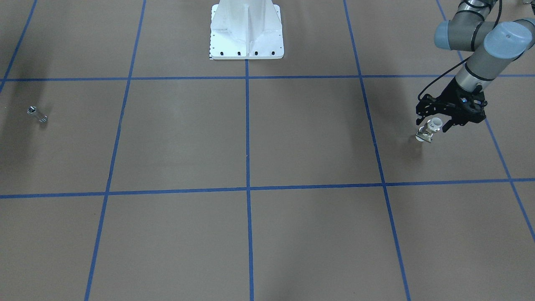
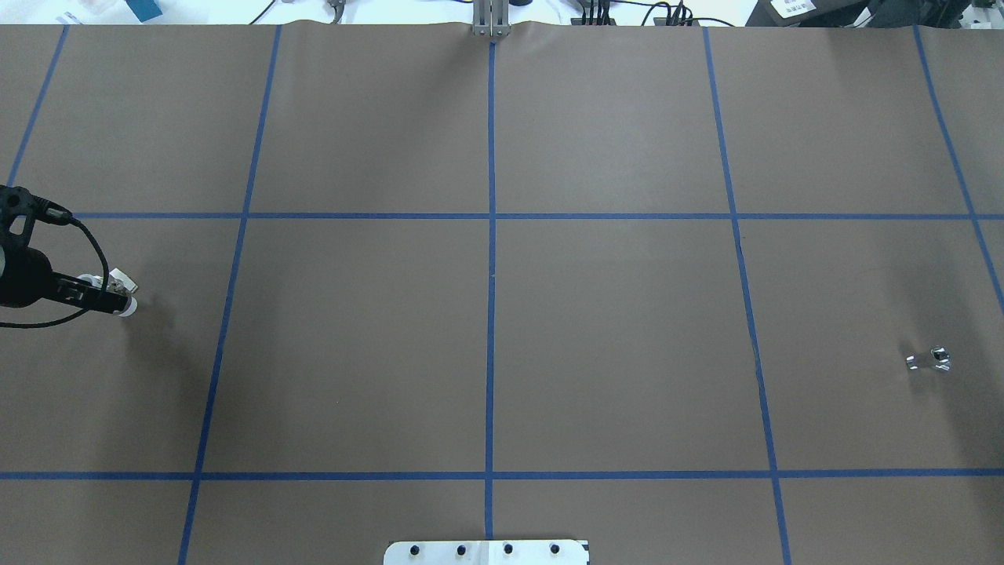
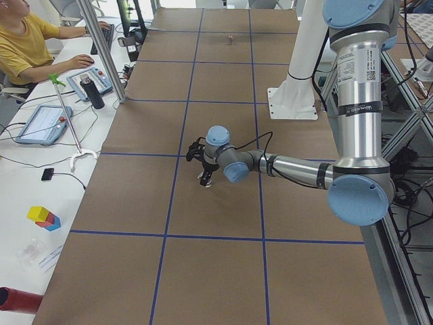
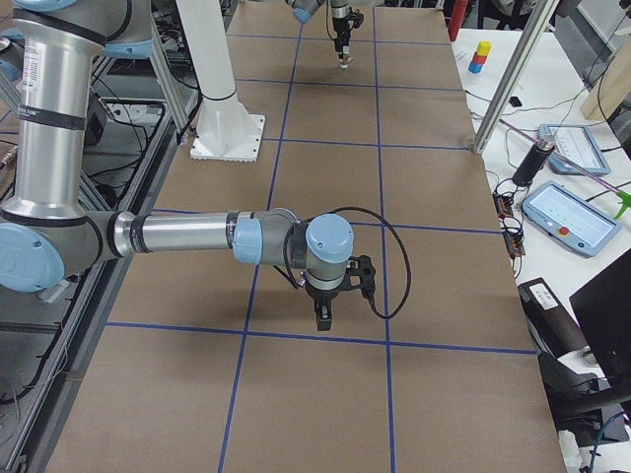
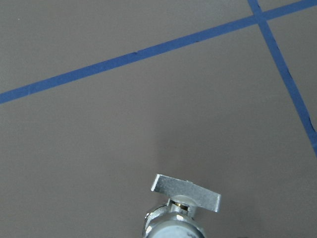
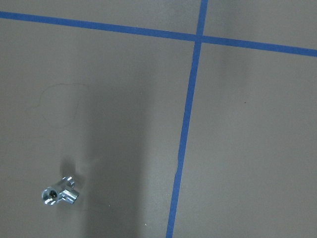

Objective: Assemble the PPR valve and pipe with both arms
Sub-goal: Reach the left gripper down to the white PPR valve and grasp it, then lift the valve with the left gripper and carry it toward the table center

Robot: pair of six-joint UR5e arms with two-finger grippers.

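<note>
One PPR valve (image 1: 429,128), one pipe (image 1: 36,114), two arms. The front-facing view has only the left gripper (image 1: 432,124): jaws spread wide, valve between them, low at the tabletop (image 1: 292,138). The right gripper (image 4: 323,317) shows only in the right-side view, and I can't tell how its jaws stand. Right wrist view: pipe lying alone on the tabletop, lower left.

The PPR valve (image 1: 429,129) sits inside the left claw (image 1: 432,125), the pipe (image 1: 36,114) far to its right.
</note>
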